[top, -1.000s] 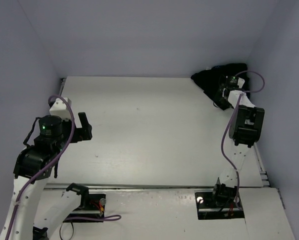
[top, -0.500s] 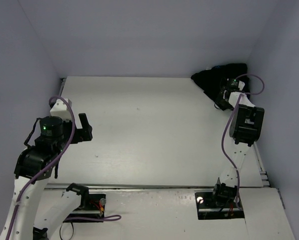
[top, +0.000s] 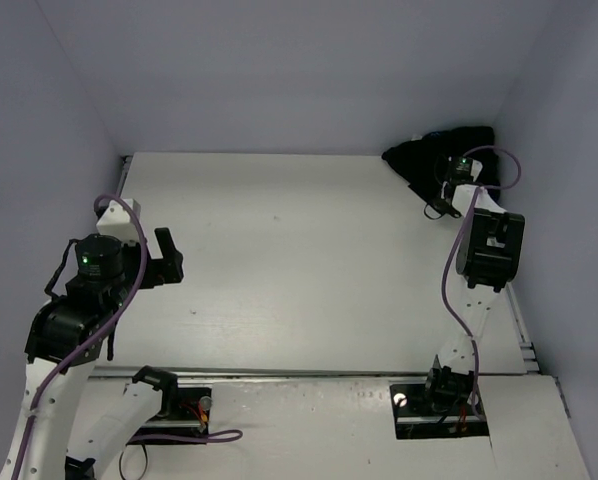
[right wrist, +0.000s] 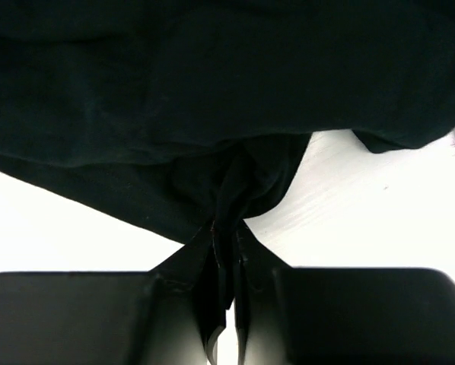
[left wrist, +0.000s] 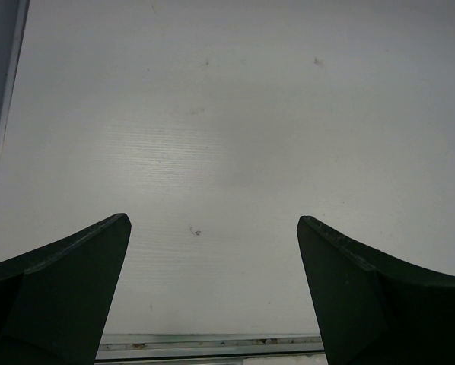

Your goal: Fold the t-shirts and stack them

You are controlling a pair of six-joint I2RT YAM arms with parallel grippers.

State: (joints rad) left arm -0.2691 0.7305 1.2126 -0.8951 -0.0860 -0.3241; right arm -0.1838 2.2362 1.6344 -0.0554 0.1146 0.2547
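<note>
Top external view is showing a white table (top: pixel 299 250) closed in by pale lavender walls (top: pixel 279 70) on the left, the far side and the right. Both arms are rising from bases at the near edge, and a purple cable (top: pixel 447 285) is looping along the right arm. Nothing is standing between either gripper and the cloth.

The black t-shirt (top: pixel 419 158) is lying crumpled in the far right corner of the table, bunched against the walls where they meet. The right arm is reaching out over that corner, and the right gripper (top: pixel 441 202) is sitting at the near edge of the heap.

In the right wrist view the right gripper (right wrist: pixel 226 237) is showing its jaws pressed together, pinching a gathered fold of the t-shirt (right wrist: pixel 212 91). The cloth is fanning out from the pinch and filling the upper part of that view, while white table (right wrist: pixel 357 205) is showing on either side below it.

The left gripper (top: pixel 167 257) is hanging over the left side of the table, well apart from the t-shirt. In the left wrist view the left gripper (left wrist: pixel 212 220) is holding its jaws spread wide, gripping nothing, with only bare table surface (left wrist: pixel 227 114) beneath it.
</note>
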